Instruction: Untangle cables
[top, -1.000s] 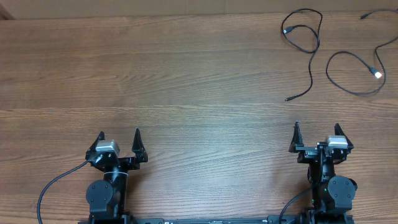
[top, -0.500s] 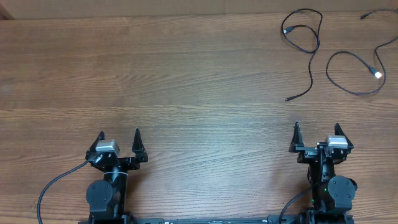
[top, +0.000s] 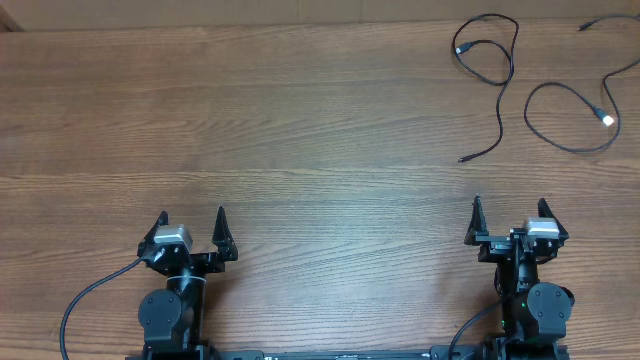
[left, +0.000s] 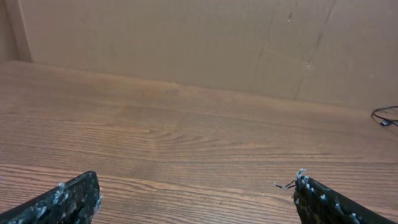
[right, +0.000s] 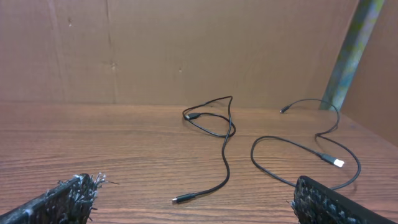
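- Nothing has moved since the earlier overhead frames: both arms sit in the same spot at the near edge of the table (top: 300, 130), and the cables (top: 498, 120) lie in the same shapes.
- The left gripper (top: 192, 215) stands with its jaws spread wide and nothing between them. Its wrist view shows mostly bare wood and the wall ahead, with a bit of cable at the far right edge.
- The right gripper (top: 509, 205) is likewise spread wide and empty, and both cables lie in front of it in its wrist view.
- The looped cable (right: 227, 152) lies at the far right of the table, with a small coil at its far end and a tail running back towards the right arm, ending in a dark plug (top: 461, 158).
- The silver-tipped cable (top: 528, 108) lies just to the right of it in an open curve, its bright tip (top: 607, 118) inside the bend.
- From above, the two cables look apart with no crossing between them. Only the looped one seems to cross itself.
- If any work remains, it probably belongs to the right arm, which is much closer.
- A good approach would be to come down over the loose tail near the dark plug, close on that single strand, and draw it gently away from the other cable so the coil opens rather than tightens.
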